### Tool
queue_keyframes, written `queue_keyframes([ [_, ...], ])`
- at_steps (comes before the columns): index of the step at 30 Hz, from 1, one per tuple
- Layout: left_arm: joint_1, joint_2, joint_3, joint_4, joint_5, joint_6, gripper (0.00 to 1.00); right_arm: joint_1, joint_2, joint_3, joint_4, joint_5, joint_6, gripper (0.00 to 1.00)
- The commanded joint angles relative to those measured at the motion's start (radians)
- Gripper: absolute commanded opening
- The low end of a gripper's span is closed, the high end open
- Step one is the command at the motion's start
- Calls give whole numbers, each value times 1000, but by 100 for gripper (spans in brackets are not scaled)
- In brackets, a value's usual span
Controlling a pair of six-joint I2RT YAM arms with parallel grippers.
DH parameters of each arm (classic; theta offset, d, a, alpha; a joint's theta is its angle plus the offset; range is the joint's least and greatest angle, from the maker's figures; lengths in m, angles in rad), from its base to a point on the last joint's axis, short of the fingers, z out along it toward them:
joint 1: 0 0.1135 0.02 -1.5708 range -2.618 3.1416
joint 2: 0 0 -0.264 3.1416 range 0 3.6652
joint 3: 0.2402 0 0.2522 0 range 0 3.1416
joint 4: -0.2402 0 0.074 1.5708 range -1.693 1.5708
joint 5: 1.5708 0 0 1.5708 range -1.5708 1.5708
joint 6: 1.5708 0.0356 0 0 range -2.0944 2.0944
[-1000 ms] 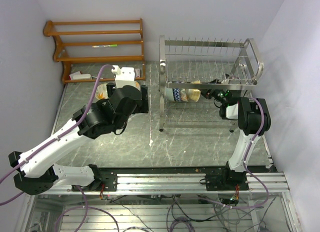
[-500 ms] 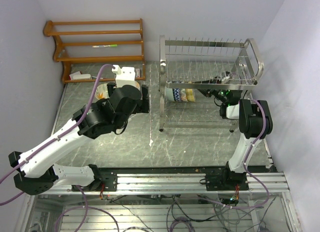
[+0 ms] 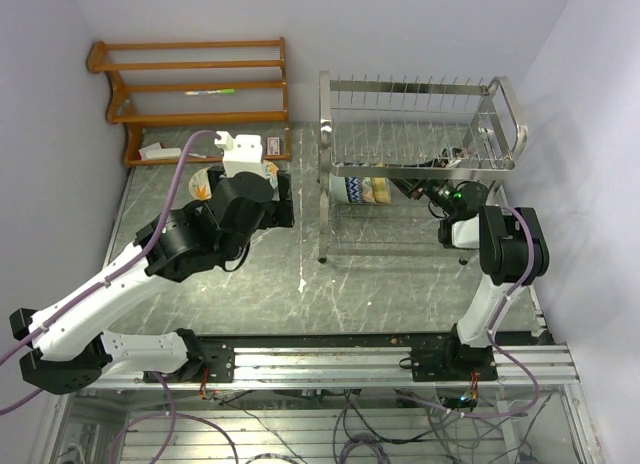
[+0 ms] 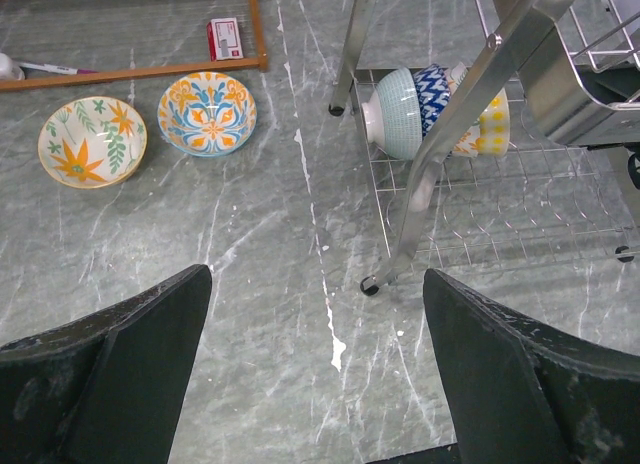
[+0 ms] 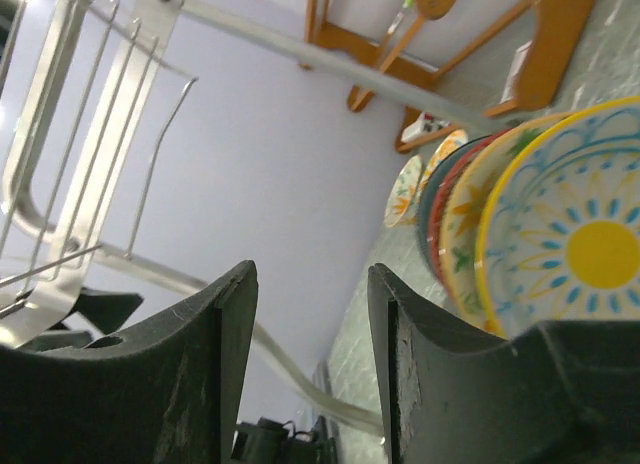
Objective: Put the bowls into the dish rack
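**A:** Starting with the grey marble table (image 3: 380,284), what's on it?

**B:** The tall silver wire dish rack (image 3: 420,124), with four round ceramic bowls (image 4: 398,112) on edge in its lower tier.

**A:** Others?

**B:** Two floral painted bowls (image 4: 207,113) sit on the table, left of it. The left jaws and right jaws gape empty, the right beside the racked bowls.

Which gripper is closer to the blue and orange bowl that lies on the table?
Left. The left gripper hovers open over the table near the blue and orange bowl; the right gripper is inside the dish rack, beside the racked bowls.
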Motion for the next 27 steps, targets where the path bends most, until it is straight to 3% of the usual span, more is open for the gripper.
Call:
queue_keyframes([
  [1,4,-31,-20,16,18,-3,98,11,-98,-60,106,-31,57,47],
  [7,5,-69,-38,8,11,-6,98,70,-257,-188,-39,-33,-24,47],
  [11,5,-94,-67,-1,11,-10,99,147,-389,-280,-225,-11,-124,47],
  [20,6,-158,-167,7,18,-30,99,318,-756,-475,-595,154,-258,49],
  [24,40,-171,-271,49,73,-50,99,408,-888,-477,-832,213,-349,49],
  [27,128,-174,-364,122,181,-63,99,441,-978,-448,-1057,239,-420,49],
])
